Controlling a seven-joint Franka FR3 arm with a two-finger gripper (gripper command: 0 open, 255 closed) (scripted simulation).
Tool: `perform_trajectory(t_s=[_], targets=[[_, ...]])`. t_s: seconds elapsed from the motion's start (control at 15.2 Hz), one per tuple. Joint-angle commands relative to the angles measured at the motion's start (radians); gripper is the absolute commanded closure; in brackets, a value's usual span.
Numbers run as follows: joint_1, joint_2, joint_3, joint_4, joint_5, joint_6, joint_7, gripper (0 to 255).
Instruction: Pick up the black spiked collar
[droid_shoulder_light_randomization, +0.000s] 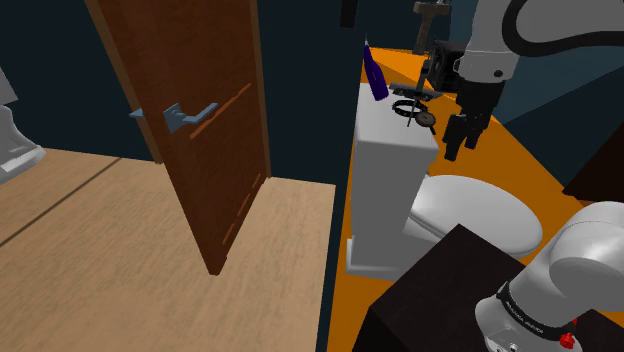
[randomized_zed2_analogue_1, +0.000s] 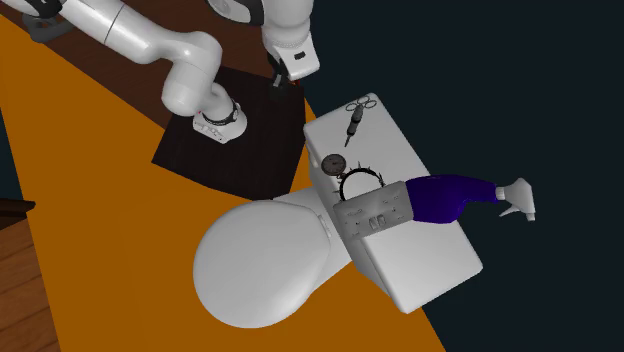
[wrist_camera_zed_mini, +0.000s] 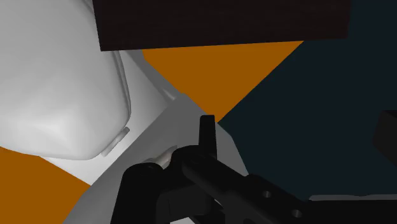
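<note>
- Gripper (droid_shoulder_light_randomization: 461, 150) with fingers parted, clasping nothing and touching nothing (two black prongs pointing down).
- Collar (droid_shoulder_light_randomization: 405, 108) flat on top of the toilet tank (droid_shoulder_light_randomization: 385, 180), near the gripper and to its left in the shoulder view, clearly apart from it.
- Thin black ring with short spikes around it; tank boxy, smooth and white; seat lid (wrist_camera_zed_mini: 57, 95) rounded and glossy.
- Seen in the second exterior view: small dark disc (randomized_zed2_analogue_1: 335, 163) just beside the collar, purple spray bottle (randomized_zed2_analogue_1: 450, 195) with a white trigger.
- Seen in the wrist view: orange floor (wrist_camera_zed_mini: 210, 70) beside the seat lid.
</note>
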Motion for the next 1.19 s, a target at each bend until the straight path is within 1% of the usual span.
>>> perform_trajectory(t_s=[0.0, 0.33, 0.59, 0.86, 1.12], targets=[[0.000, 0.000, 0.000, 0.000, 0.000, 0.000, 0.000, 0], [-0.019, 0.123, -0.057, 0.058, -0.042, 0.134, -0.077, 0], [-0.028, 0.229, -0.101, 0.125, -0.059, 0.229, -0.137, 0], [-0.033, 0.338, -0.143, 0.208, -0.061, 0.310, -0.198, 0], [-0.035, 0.450, -0.182, 0.308, -0.045, 0.377, -0.261, 0]])
